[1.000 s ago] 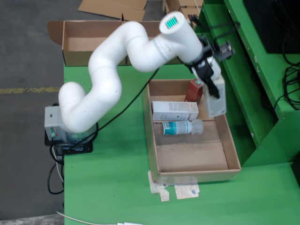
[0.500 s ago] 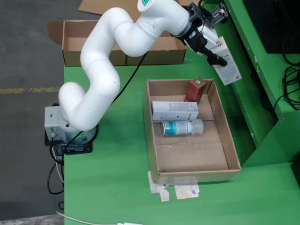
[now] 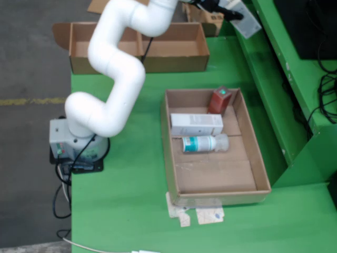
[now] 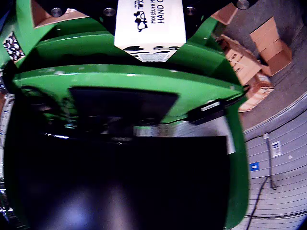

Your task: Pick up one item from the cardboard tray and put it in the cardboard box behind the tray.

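In the fixed view the white arm reaches to the top edge, where my gripper (image 3: 227, 10) is shut on a white hand cream box (image 3: 243, 21), high in the air to the right of the long cardboard box (image 3: 138, 49). The gripper view shows that box (image 4: 150, 24) at the top centre, its black lettering facing the camera. The cardboard tray (image 3: 171, 158) on the green table still holds a dark red box (image 3: 219, 100), a white carton (image 3: 196, 124) and a teal-labelled bottle (image 3: 204, 143).
A green shelf frame (image 3: 274, 79) runs along the right side, close to the held box. More cardboard boxes (image 3: 202, 10) sit behind the table. Paper scraps (image 3: 197, 215) lie at the tray's near end. The arm's base (image 3: 73, 145) stands at the table's left edge.
The arm has lifted the white box out of the tray's right side and swung it up and back, from over the tray to near the frame's top.
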